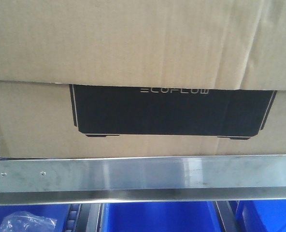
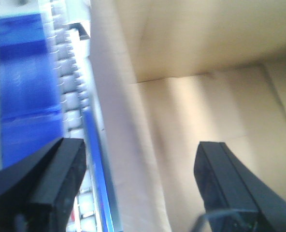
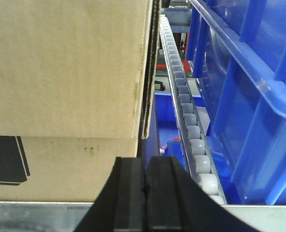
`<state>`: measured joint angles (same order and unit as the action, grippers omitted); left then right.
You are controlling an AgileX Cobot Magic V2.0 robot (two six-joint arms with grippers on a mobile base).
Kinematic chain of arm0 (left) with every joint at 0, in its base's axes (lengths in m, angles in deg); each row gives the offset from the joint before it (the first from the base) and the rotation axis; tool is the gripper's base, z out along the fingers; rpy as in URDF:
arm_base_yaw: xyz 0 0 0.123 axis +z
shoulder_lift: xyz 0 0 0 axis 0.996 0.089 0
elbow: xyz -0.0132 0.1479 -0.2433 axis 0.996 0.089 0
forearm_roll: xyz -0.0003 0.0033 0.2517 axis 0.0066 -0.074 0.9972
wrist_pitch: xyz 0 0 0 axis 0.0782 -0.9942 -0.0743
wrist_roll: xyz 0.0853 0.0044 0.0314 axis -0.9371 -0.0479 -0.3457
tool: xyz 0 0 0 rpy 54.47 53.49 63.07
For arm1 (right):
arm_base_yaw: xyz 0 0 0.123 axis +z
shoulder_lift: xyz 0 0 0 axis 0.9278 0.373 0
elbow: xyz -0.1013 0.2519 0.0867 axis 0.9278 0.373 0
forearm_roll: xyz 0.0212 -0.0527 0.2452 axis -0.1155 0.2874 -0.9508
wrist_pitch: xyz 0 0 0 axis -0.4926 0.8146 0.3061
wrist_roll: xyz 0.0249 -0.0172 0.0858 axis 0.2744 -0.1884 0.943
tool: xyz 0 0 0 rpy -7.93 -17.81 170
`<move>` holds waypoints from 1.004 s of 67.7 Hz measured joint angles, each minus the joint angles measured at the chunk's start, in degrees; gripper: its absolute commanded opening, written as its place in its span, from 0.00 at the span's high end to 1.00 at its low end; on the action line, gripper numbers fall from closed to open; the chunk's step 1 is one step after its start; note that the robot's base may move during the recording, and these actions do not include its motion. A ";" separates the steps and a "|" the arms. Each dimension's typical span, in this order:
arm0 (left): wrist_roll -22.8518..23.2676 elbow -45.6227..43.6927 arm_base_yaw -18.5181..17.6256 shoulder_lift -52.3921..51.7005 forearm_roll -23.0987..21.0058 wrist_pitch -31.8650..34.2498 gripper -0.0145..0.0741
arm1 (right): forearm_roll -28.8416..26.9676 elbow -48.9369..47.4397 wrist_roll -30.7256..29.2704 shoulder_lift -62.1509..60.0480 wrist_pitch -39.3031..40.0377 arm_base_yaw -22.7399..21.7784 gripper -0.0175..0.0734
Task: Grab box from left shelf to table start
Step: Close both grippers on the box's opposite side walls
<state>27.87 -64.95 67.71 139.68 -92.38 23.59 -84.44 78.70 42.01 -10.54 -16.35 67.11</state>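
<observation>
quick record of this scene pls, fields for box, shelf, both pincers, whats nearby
box: brown cardboard, black ECOFLOW print, sitting on the shelf behind its rail
shelf: silvery metal, long front rail with small screws
left pincer: open, fingers wide apart, cardboard ahead, nothing gripped
right pincer: shut, empty, low near the box's front corner
nearby: blue bins below the rail; roller track beside the box
table: not in view

Front view close on the box [image 1: 133, 48] face and front shelf [image 1: 143, 174] rail; wrist views closer, at that box's two sides.
</observation>
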 measured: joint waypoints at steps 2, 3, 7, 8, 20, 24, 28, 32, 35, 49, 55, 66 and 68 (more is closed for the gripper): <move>0.46 -0.51 0.00 0.80 0.12 -0.48 0.41 | 0.00 0.00 0.00 0.00 0.00 0.00 0.74; 0.71 -0.81 0.00 1.21 0.12 -0.82 0.41 | 0.00 0.00 0.00 0.00 0.00 0.00 0.74; 1.71 -2.46 0.00 3.61 0.12 -2.62 0.41 | 0.00 0.00 0.00 0.00 0.00 0.00 0.74; 1.86 -2.84 0.00 4.12 0.12 -3.27 0.41 | 0.00 0.00 0.00 0.00 0.00 0.00 0.74; 2.86 -7.51 -1.84 9.32 1.70 -7.12 0.41 | 0.00 0.00 0.00 0.00 0.00 0.00 0.74; 3.13 -8.63 -2.65 10.41 2.61 -7.72 0.41 | 0.00 0.00 0.00 0.00 0.00 0.00 0.74; 3.78 -9.52 -3.33 11.11 3.73 -8.53 0.41 | 0.00 0.00 0.00 0.00 0.00 0.00 0.74; 4.93 -10.28 -3.94 11.67 5.09 -9.22 0.41 | 0.00 0.00 0.00 0.00 0.00 0.00 0.74; 5.86 -10.54 -4.06 12.04 6.28 -10.11 0.41 | 0.00 0.00 0.00 0.00 0.11 0.00 0.74; 7.72 -10.81 -4.14 12.92 10.01 -12.74 0.41 | -3.60 0.00 0.00 0.00 3.97 0.00 0.74; 7.79 -10.91 -4.14 13.01 9.99 -12.77 0.41 | -5.70 0.00 0.00 0.00 5.60 0.00 0.74; 7.85 -10.91 -4.14 13.01 9.99 -12.87 0.41 | -6.91 -2.48 0.00 0.00 2.30 0.00 0.70; 7.85 -10.91 -4.14 13.01 9.99 -12.87 0.41 | -6.91 -3.61 0.00 0.00 1.20 0.00 0.67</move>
<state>35.72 -75.86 63.57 152.69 -82.39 10.72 -91.36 75.08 42.01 -10.54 -15.15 67.11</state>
